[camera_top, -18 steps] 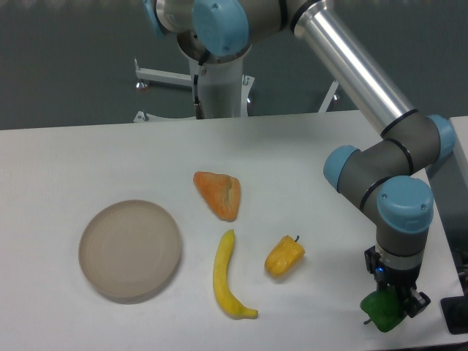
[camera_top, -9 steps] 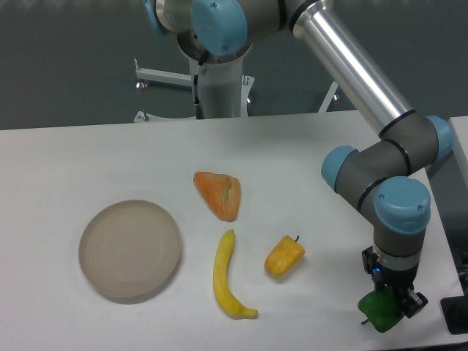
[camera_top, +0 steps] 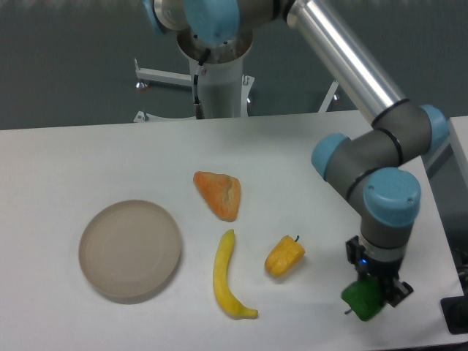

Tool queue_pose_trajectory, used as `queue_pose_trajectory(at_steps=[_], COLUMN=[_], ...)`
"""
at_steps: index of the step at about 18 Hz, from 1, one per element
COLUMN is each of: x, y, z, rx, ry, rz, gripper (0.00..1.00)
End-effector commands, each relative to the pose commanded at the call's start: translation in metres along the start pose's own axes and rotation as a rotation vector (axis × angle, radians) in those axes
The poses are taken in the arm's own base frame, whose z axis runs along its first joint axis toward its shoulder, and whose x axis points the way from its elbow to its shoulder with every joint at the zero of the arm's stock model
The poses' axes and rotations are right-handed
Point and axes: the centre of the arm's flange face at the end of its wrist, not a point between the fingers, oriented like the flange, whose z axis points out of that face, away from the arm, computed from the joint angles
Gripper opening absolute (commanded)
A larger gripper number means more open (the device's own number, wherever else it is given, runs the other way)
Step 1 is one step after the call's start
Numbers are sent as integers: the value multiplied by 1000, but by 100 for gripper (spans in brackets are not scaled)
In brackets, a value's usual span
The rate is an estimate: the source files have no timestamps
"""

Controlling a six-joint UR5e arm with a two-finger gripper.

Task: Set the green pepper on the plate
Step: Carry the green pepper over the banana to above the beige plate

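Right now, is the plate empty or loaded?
Empty: the plate shows bare beige; the green pepper sits in the gripper.

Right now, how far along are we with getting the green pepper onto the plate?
Done: the gripper looks closed on the green pepper at the table's right front, seemingly raised off the surface. In hand: carrying it; it sits right of the yellow pepper. Left: cross over the yellow pepper and banana to the plate at far left, which holds nothing yet, then release.
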Motion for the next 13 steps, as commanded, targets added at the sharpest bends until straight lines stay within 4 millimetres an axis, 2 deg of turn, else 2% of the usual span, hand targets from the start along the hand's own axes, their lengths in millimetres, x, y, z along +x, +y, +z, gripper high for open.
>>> queue_pose_trajectory(at_steps=[3,4,6,8,9,13], x=[50,63,92,118,133,170], y=[-31,-35,-59,-77,-95,-124], z=[-24,-30,-42,-36,-37,-42], rx=[16,19,48,75,95,151], ry=[25,29,46,67,53,53], rz=[-112,-149,-163,-145,-156,-233], gripper=[30,30,30,30,30,30])
